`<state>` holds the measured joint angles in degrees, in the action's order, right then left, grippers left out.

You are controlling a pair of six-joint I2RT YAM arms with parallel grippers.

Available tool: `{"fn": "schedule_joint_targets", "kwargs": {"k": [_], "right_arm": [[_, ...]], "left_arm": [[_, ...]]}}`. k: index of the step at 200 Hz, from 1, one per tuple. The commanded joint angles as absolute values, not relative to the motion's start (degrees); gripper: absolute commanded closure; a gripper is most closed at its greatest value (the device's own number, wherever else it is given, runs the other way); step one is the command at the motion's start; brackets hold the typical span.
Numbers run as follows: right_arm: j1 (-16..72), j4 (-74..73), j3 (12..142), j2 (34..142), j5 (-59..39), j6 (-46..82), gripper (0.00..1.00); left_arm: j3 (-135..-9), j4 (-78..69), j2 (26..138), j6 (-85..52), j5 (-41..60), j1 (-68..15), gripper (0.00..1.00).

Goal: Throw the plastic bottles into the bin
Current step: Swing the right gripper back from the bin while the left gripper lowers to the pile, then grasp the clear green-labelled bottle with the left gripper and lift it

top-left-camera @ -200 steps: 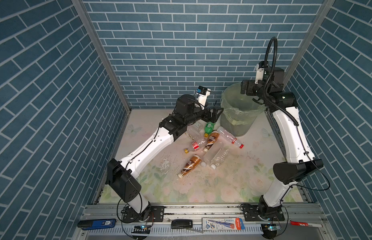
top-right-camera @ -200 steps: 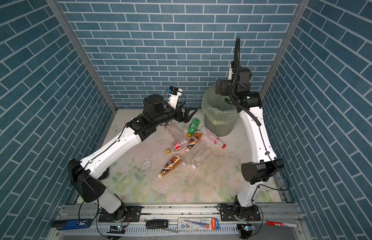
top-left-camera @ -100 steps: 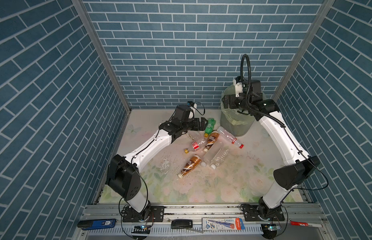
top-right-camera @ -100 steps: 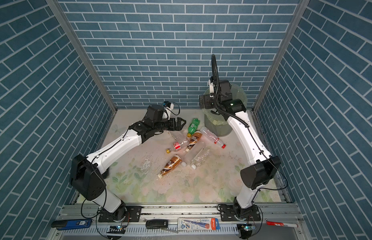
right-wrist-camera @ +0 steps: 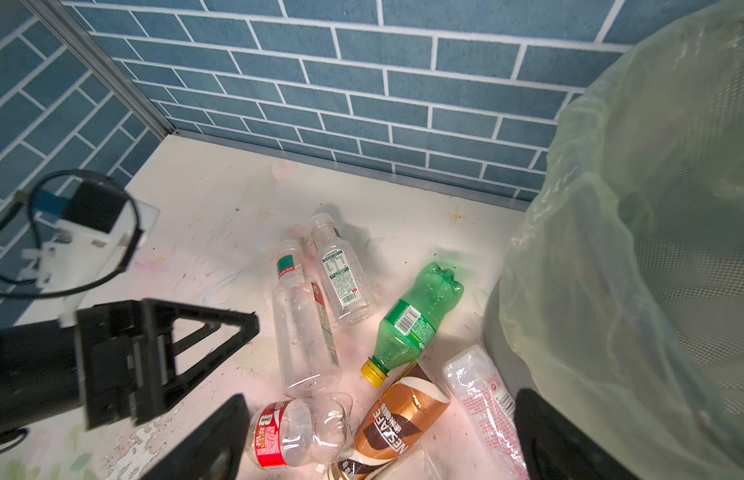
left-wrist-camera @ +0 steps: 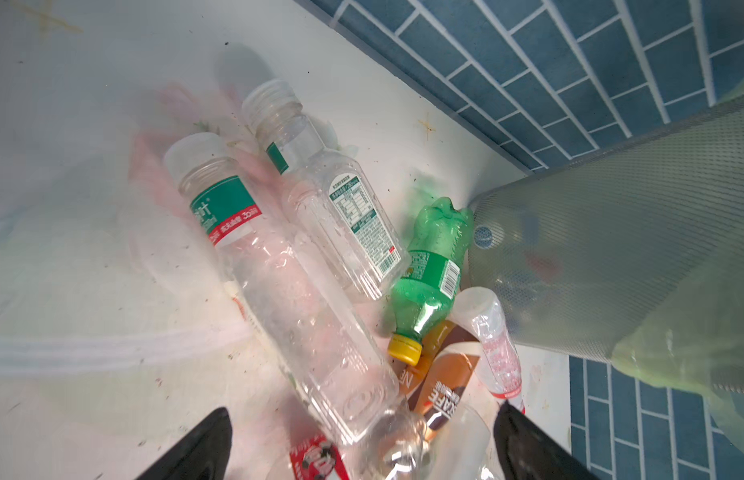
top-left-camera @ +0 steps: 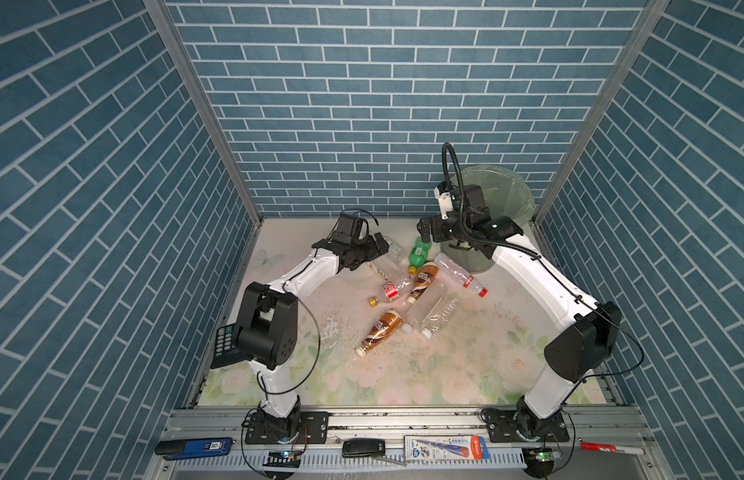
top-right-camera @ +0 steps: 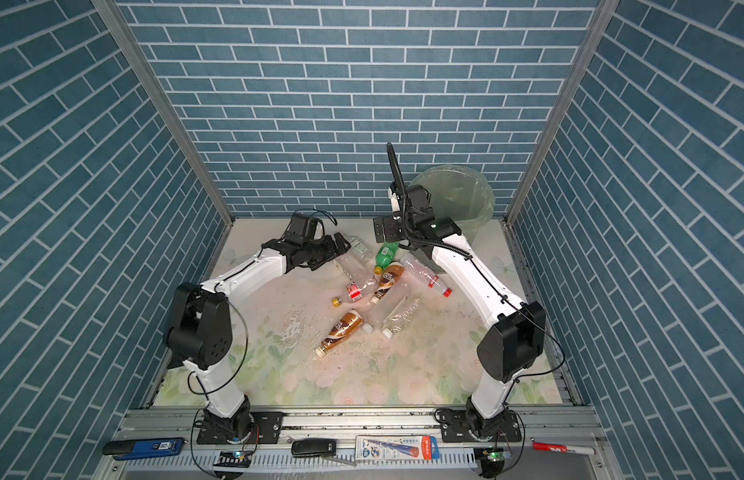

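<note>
Bottles (top-left-camera: 424, 276) lie in a loose heap on the table (top-left-camera: 465, 374), mid-back, just left of the bin (top-left-camera: 517, 187) in the back right corner. None is held.

Left gripper (top-left-camera: 376, 248): jaws wide apart, empty. It hovers low at the heap's left edge. In the left wrist view the long clear bottle (left-wrist-camera: 295, 299) lies straight ahead, base between the fingertips (left-wrist-camera: 212, 432), cap end away. Its long axis runs nearly along the reach, skewed a little, so the jaws straddle its width. A square clear bottle (left-wrist-camera: 345, 224) lies just beside it.

Left arm: stretched forward, forearm low, wrist pitched down at the heap.

Right gripper (top-left-camera: 424, 235): also wide apart, empty, raised just beside the bin, above the green bottle (right-wrist-camera: 416, 320), whose yellow cap points away from the back wall.

Judgement: the left arm is nearer the long clear bottle. A short drop and a squeeze should take it. The bin is across the heap, on the right arm's side.
</note>
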<state>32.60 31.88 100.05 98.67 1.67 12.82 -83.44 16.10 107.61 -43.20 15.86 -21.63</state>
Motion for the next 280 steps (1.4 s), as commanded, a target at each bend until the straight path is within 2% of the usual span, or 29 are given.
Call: {"fn": "schedule_joint_targets", "kwargs": {"k": [1,42,184,280], "right_arm": [[33.35,29.49,97.0,96.04,1.12,14.58,0.01],[33.42,28.09,93.89,94.27,2.18,14.26,0.01],[33.38,25.27,91.53,92.68,2.13,12.92,0.01],[33.38,24.47,90.55,92.72,2.18,12.96,0.01]], "left_arm": [[-87.49,19.47,111.63,-44.92,16.15,-21.6,0.01],[-96.64,28.27,119.11,-41.03,13.64,-21.82,0.01],[-101.04,30.42,126.34,-40.24,10.76,-22.58,0.01],[-96.5,30.86,124.85,-37.6,8.19,-21.76,0.19]]}}
